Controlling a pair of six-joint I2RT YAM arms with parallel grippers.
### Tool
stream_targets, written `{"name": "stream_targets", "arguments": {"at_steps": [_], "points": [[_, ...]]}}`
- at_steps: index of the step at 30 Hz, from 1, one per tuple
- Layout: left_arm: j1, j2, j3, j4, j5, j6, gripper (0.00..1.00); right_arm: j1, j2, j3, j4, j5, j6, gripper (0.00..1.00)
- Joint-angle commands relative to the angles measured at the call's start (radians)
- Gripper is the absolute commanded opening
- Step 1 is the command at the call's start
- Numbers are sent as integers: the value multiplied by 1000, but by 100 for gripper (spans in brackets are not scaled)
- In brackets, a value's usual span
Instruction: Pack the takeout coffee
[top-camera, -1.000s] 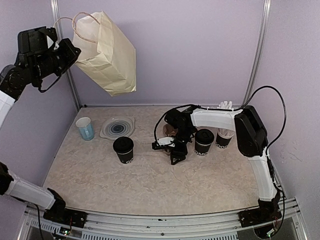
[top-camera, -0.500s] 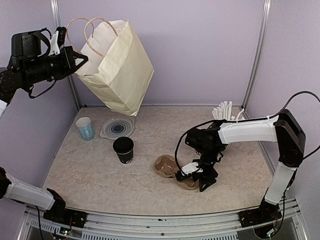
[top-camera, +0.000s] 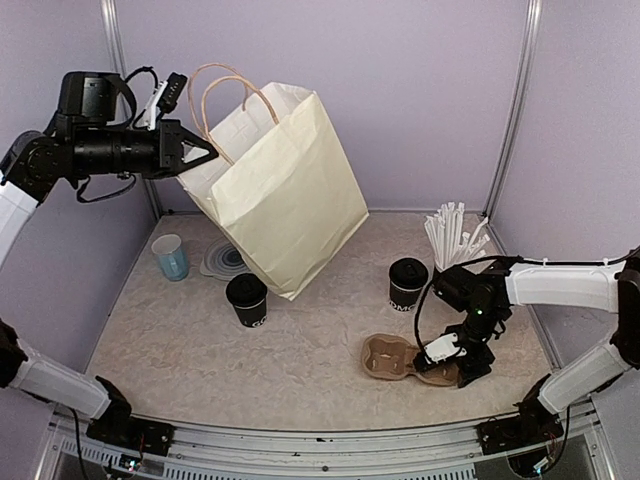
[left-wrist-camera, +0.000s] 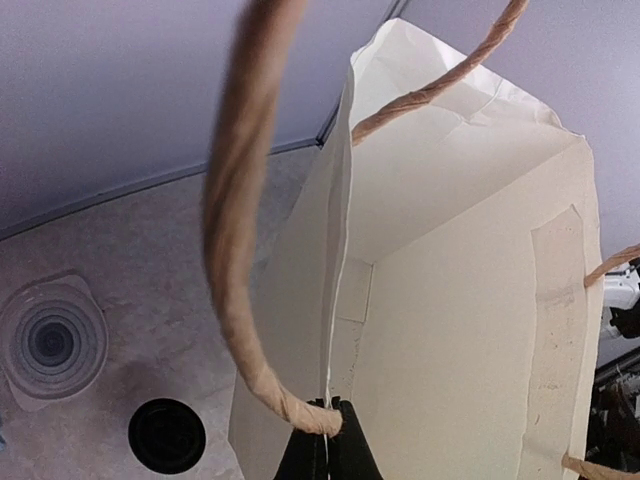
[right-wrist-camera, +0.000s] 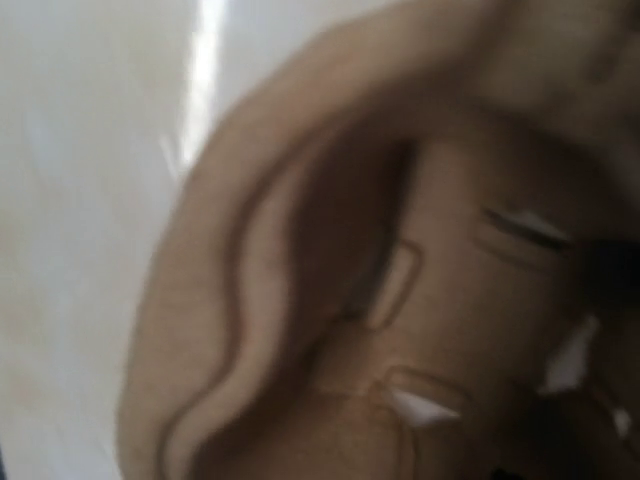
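left gripper (top-camera: 205, 155) is pinching the paper bag (top-camera: 290, 200) rim, holding it tilted aloft. right gripper (top-camera: 458, 358) is sitting low at the cup carrier (top-camera: 390, 355), can't tell if its jaws are apart. nearer lidded cup (top-camera: 407, 283) is standing just behind it; other cup (top-camera: 247, 298) is sitting by the bag's low corner.

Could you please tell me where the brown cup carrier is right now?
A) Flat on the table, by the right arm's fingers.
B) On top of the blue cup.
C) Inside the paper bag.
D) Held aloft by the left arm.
A: the cup carrier lies flat on the table with the right gripper over one end of it, while the left gripper holds only the paper bag aloft.
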Motion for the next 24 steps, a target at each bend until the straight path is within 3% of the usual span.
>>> {"name": "stream_targets", "arguments": {"at_steps": [1,7,10,12,17,19,22,24], "points": [[-79,47,-32,-72,101,63,0,-76,-100,-56,16,30,-103,73],[-187,144,-37,-200,47,128,0,-81,-252,15,-52,-118,-75,79],[-215,150,-81,-185,18,132,0,-86,-353,-14,7,-119,-7,85],[-238,150,-120,-166,-4,133,0,-104,-421,-41,98,-115,86,98],[-314,173,-203,-84,-64,124,0,-116,-441,-24,151,-230,215,100],[-328,184,-224,-51,-77,121,0,-116,-407,-8,132,-282,187,92],[-334,199,-251,-6,-92,128,0,-115,-321,2,129,-298,162,60],[-337,204,-262,15,-109,132,0,-114,-263,9,129,-311,153,50]]}}
